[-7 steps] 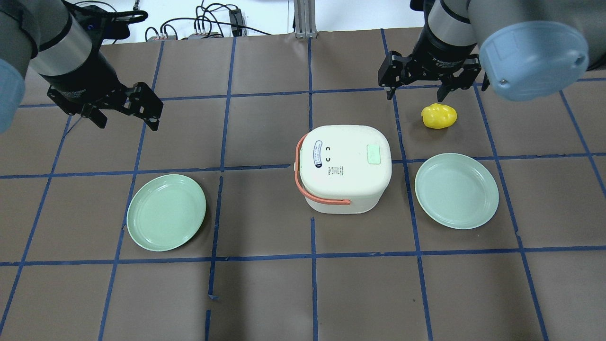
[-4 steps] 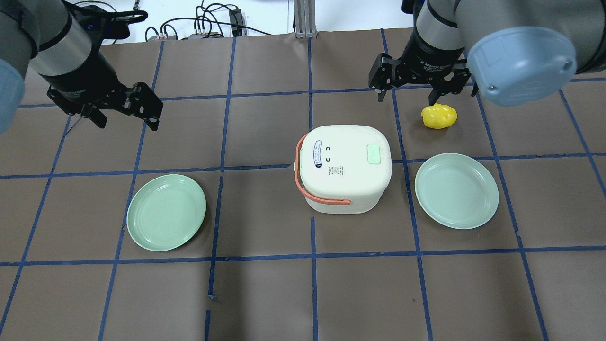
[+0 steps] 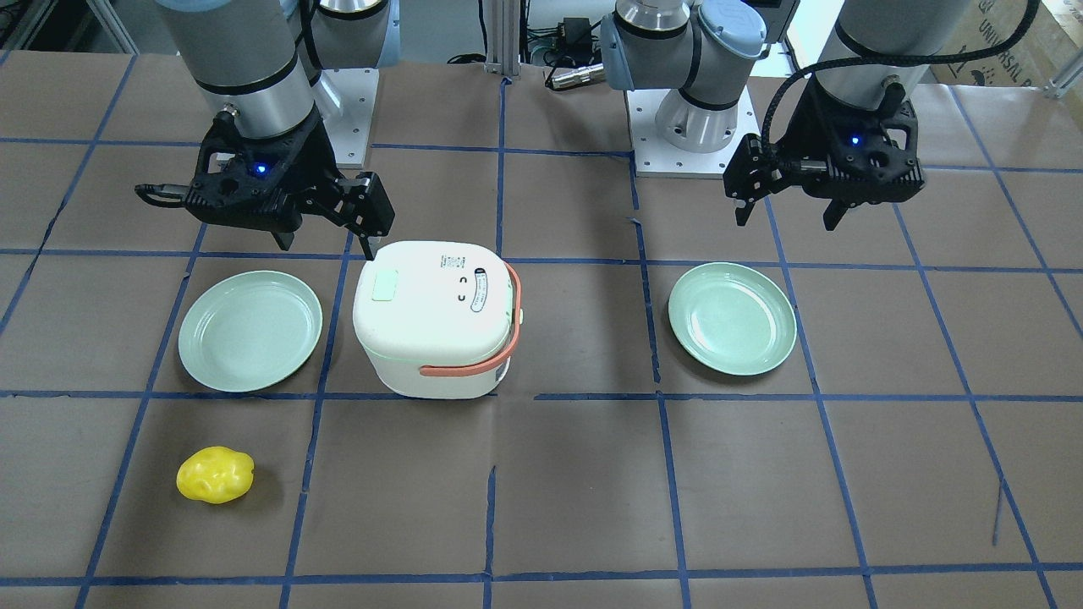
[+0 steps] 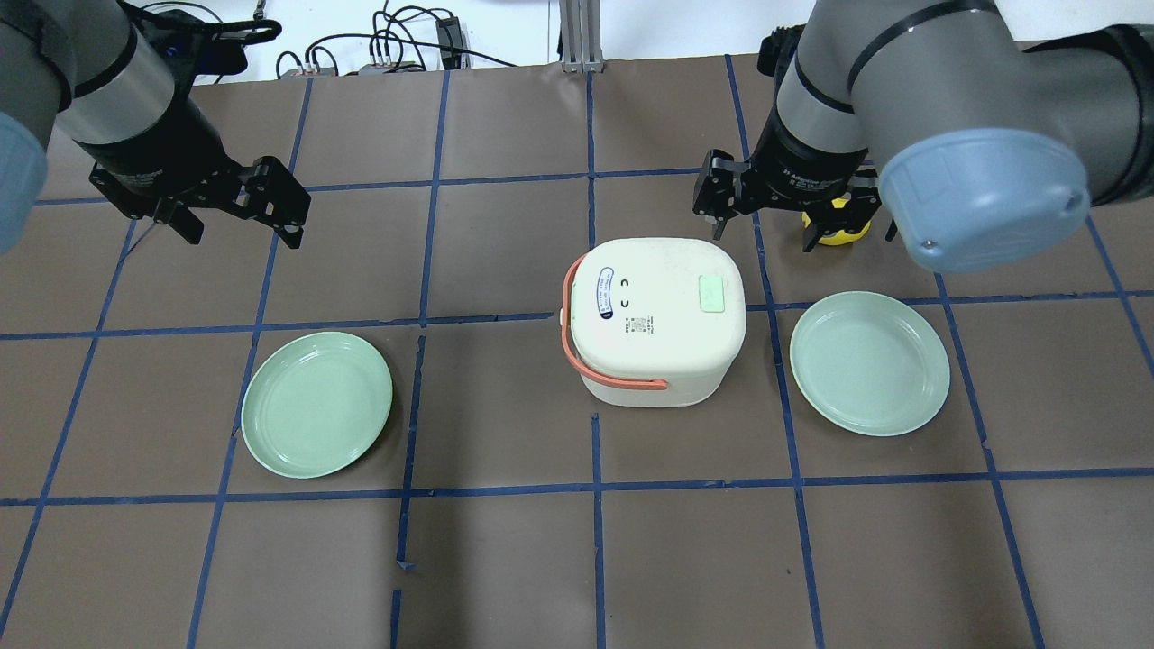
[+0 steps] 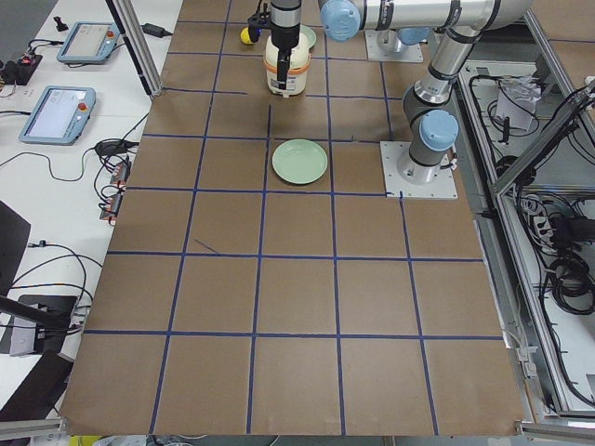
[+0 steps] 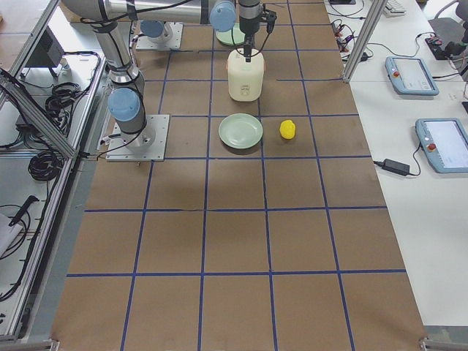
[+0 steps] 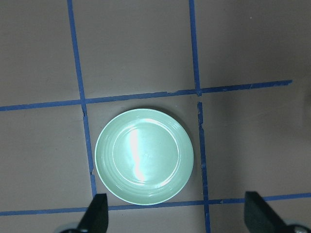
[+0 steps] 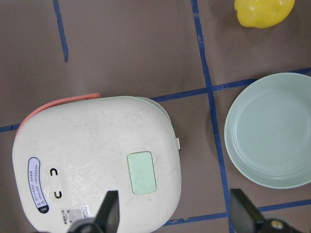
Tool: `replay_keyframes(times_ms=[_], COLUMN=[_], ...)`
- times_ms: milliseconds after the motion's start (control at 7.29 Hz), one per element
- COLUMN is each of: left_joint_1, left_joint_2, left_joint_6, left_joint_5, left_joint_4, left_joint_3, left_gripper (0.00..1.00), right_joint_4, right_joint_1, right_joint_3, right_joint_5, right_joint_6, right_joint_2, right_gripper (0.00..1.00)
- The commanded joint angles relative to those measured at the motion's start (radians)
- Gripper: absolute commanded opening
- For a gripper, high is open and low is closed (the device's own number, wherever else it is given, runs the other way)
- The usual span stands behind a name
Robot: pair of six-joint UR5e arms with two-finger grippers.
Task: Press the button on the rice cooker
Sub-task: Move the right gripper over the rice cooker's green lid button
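The white rice cooker (image 4: 658,351) with an orange handle stands mid-table. Its pale mint-green button (image 4: 712,294) sits near the lid's right edge; it also shows in the front view (image 3: 385,284) and the right wrist view (image 8: 141,173). My right gripper (image 4: 764,233) is open and empty. It hangs above the table by the cooker's right side, apart from the button, as the front view (image 3: 326,241) shows. My left gripper (image 4: 243,233) is open and empty, far left of the cooker, above a green plate (image 7: 144,155).
A green plate (image 4: 316,404) lies left of the cooker and another green plate (image 4: 869,362) lies close to its right. A yellow lumpy object (image 3: 215,474) lies beyond the right plate, partly hidden by my right gripper in the overhead view. Cables run along the far table edge.
My right gripper has moved left and toward the cooker, and now covers part of the yellow object in the overhead view. The left arm has not moved.
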Motion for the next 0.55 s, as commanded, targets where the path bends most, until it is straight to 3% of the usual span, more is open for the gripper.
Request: replay_keyframes(times_ms=[0, 412], left_joint_1=[0.000, 0.000], left_joint_2=[0.000, 0.000], left_joint_6=[0.001, 0.000], left_joint_5=[0.000, 0.000], left_joint_4=[0.000, 0.000], left_joint_3=[0.000, 0.000], left_gripper=[1.00, 1.00], right_joint_4=[-0.019, -0.095], right_joint_1=[0.010, 0.016], right_joint_3=[0.070, 0.086], right_joint_5=[0.004, 0.006], right_joint_6=[0.034, 0.028], right_joint_2=[-0.029, -0.027], right_gripper=[0.32, 0.26])
